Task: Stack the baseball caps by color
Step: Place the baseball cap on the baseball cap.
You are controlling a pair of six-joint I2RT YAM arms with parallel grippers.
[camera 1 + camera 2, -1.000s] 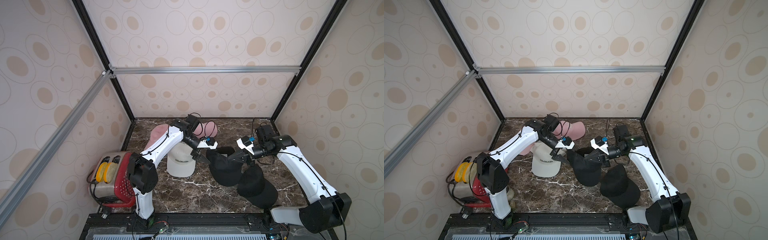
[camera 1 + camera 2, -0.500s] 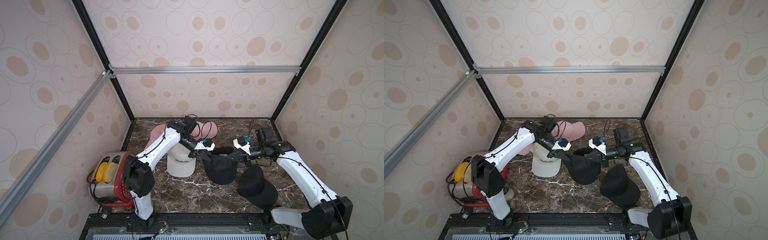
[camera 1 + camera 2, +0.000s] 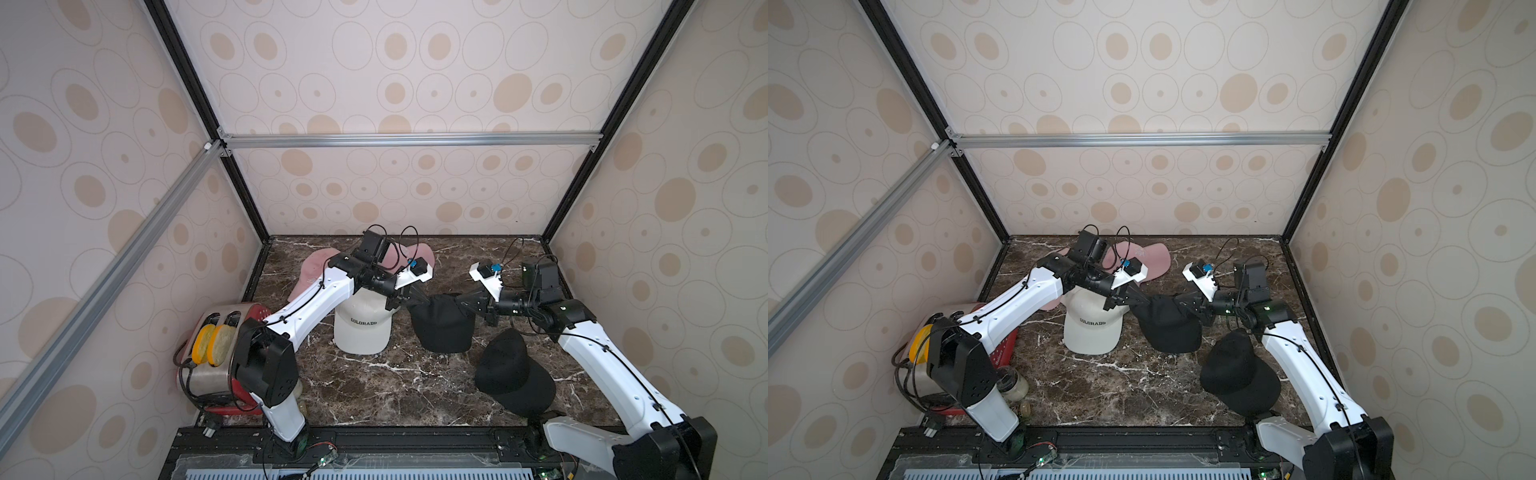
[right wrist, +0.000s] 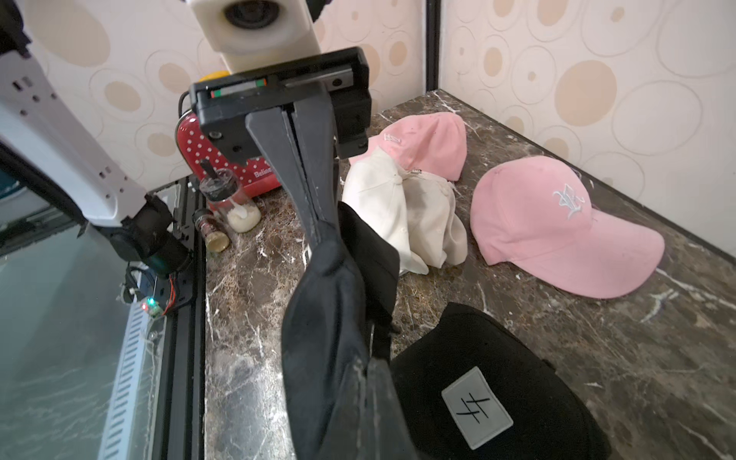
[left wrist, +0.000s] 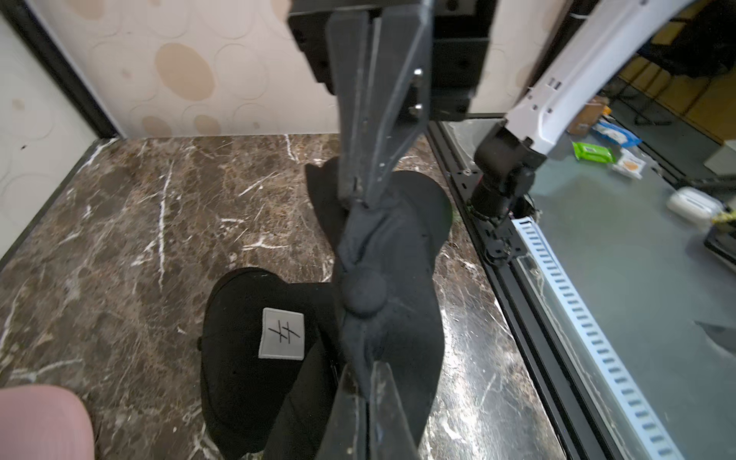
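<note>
Over the surface, left gripper and right gripper both pinch one black cap; diverging pulls may slip it free.

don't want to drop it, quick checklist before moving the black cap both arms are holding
1. left tool shut on held black cap: ok
2. right tool shut on the same cap: ok
3. held cap lifted clear of the table: cannot tell
4. tagged black cap lying free, nothing on it: ok
5. held cap lined up above the tagged black cap: not ok, it hangs beside it
6. gap between held cap and white COLORADO cap: ok
</note>
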